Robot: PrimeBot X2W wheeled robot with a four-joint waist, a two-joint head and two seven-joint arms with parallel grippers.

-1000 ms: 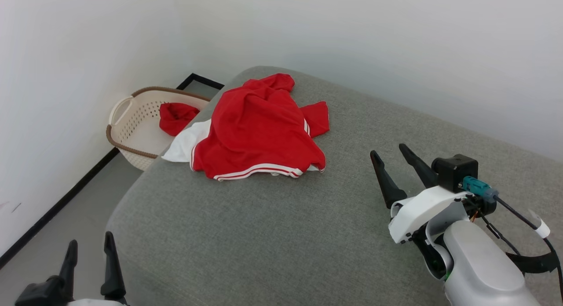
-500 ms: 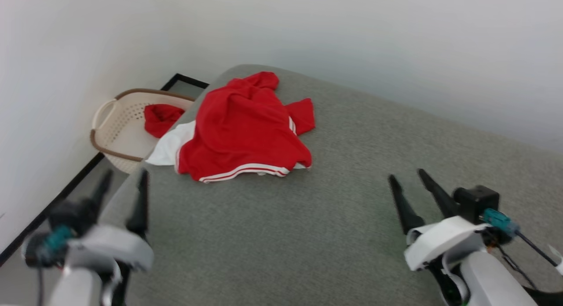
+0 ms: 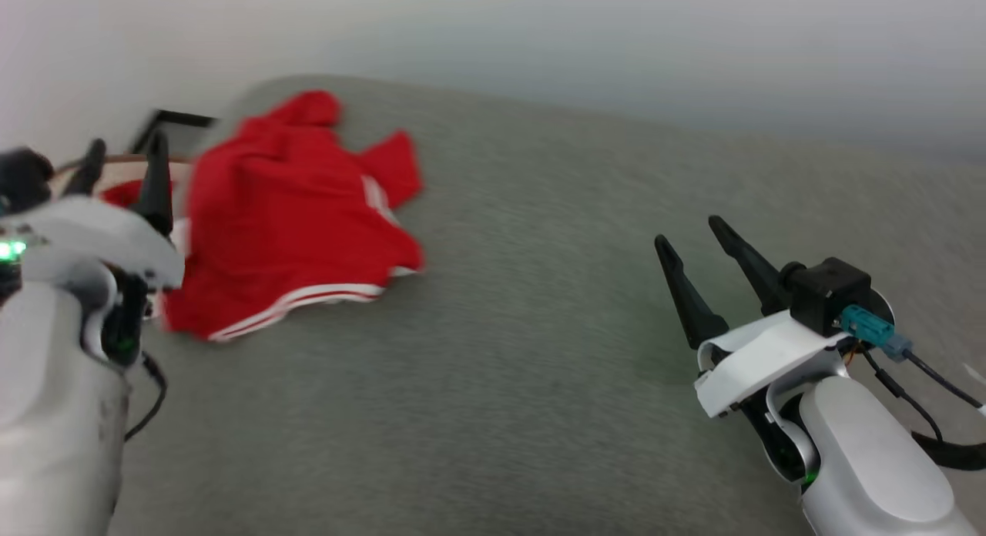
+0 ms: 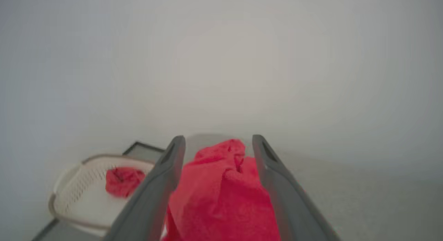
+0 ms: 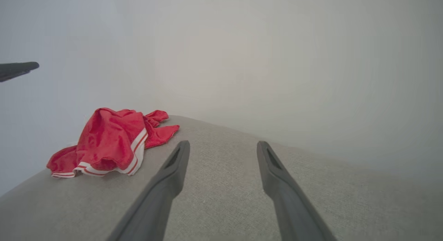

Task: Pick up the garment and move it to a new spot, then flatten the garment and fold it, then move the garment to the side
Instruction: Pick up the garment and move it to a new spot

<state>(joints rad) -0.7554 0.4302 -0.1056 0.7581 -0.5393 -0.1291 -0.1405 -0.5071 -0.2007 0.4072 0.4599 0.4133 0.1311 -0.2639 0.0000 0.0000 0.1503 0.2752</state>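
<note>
Left gripper (image 3: 127, 155) has swung up, fingers spread, garment (image 3: 285, 212) just ahead; right gripper (image 3: 688, 234), also spread, well apart.

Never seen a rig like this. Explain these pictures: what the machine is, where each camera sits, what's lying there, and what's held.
It is a two-armed robot. One picture looks down from its head; the other two look along each arm's two dark fingers. The left gripper and right gripper are both open and hold nothing. A crumpled red garment with white stripes lies on a grey cushioned surface. Beside that surface, a cream laundry basket holds a small red cloth.
</note>
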